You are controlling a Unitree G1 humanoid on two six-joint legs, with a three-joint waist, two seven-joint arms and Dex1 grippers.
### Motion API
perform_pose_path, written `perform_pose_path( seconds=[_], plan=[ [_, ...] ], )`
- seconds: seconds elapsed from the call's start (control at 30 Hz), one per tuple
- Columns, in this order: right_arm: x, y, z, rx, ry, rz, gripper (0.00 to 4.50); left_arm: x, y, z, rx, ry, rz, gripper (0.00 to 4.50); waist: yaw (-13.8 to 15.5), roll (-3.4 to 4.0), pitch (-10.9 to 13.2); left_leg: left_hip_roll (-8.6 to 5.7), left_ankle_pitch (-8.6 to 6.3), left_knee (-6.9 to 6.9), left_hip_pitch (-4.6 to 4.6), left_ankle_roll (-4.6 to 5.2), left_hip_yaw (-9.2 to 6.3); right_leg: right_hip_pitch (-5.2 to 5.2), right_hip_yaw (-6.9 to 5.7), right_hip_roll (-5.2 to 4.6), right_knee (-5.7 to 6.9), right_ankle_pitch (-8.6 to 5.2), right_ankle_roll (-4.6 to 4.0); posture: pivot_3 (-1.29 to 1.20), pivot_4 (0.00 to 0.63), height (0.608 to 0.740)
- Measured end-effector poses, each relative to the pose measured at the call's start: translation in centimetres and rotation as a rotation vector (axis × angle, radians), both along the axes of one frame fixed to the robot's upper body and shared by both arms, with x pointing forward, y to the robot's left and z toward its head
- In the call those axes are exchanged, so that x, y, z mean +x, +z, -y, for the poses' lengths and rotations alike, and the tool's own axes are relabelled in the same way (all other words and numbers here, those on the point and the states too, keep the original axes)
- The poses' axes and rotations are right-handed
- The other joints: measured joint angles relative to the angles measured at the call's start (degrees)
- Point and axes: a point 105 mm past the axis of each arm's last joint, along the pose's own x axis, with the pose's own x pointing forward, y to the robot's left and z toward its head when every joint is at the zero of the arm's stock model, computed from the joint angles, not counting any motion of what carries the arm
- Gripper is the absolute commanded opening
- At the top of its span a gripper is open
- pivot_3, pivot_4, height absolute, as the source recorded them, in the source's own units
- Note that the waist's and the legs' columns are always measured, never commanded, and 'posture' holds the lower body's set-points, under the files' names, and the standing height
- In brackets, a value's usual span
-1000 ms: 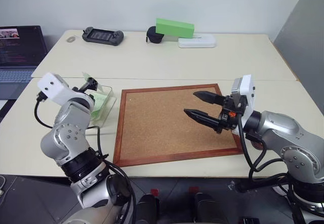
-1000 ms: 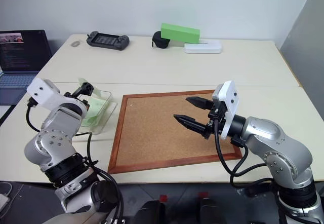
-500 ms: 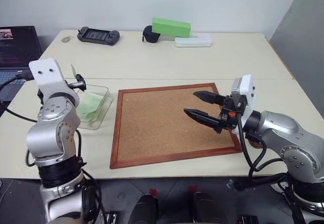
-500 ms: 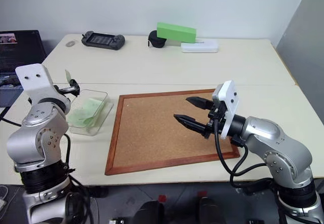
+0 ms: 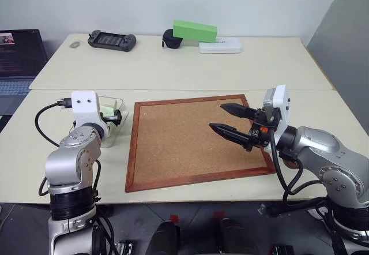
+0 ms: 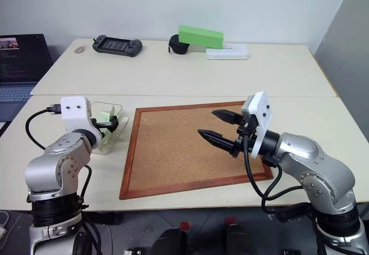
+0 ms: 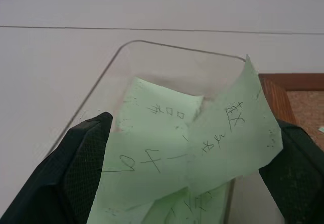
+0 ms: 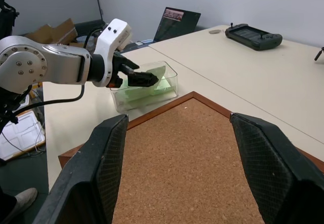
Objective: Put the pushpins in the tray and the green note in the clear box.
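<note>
Left gripper: over the clear box, fingers spread wide; a green note spans the gap between the fingers; whether it is pinched or only resting there I cannot tell
Clear box: on the table just left of the corkboard; more green paper lies inside it
Right gripper: hangs above the right part of the corkboard, fingers spread, nothing between them; pointing left across the board
Corkboard: wood-framed, flat at the middle of the near table; a tiny speck near its far left corner, too small to say whether a pushpin
Tray: hidden behind the right arm, cannot place it
Far table: handheld console, green block, white case; laptop at far left
</note>
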Motion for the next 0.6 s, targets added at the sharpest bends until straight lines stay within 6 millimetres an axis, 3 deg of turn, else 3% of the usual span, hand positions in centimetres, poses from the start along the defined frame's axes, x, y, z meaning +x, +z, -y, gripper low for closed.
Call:
perform_pose_path(
  seconds=[0.37, 0.5, 0.6],
  plan=[
    [0.0, 0.0, 0.0, 0.000, -0.005, 0.000, 3.40, 0.1, 0.2, 0.5, 0.130, -0.071, -0.011, 4.46, -0.04, 0.00, 0.00, 0.00, -0.01, 0.00, 0.00, 0.01, -0.02, 0.00, -0.03, -0.24, 0.01, 0.00, 0.00, 0.00, 0.150, 0.740],
    [0.1, 0.0, 0.0, 0.001, -0.009, -0.001, 3.40, 0.2, 2.3, 0.3, 0.117, -0.046, 0.086, 4.46, -0.03, 0.00, 0.00, -0.02, -0.01, 0.00, -0.01, 0.02, -0.02, 0.00, -0.04, -0.27, 0.00, 0.00, 0.00, 0.00, 0.150, 0.740],
    [0.0, 0.0, 0.0, 0.001, -0.006, -0.003, 3.40, -0.2, 3.9, 1.7, 0.089, -0.132, 0.172, 4.46, -0.05, 0.00, 0.00, -0.03, -0.01, 0.00, -0.02, 0.01, 0.00, 0.01, -0.03, -0.30, -0.02, 0.00, 0.00, 0.00, 0.150, 0.740]
  ],
)
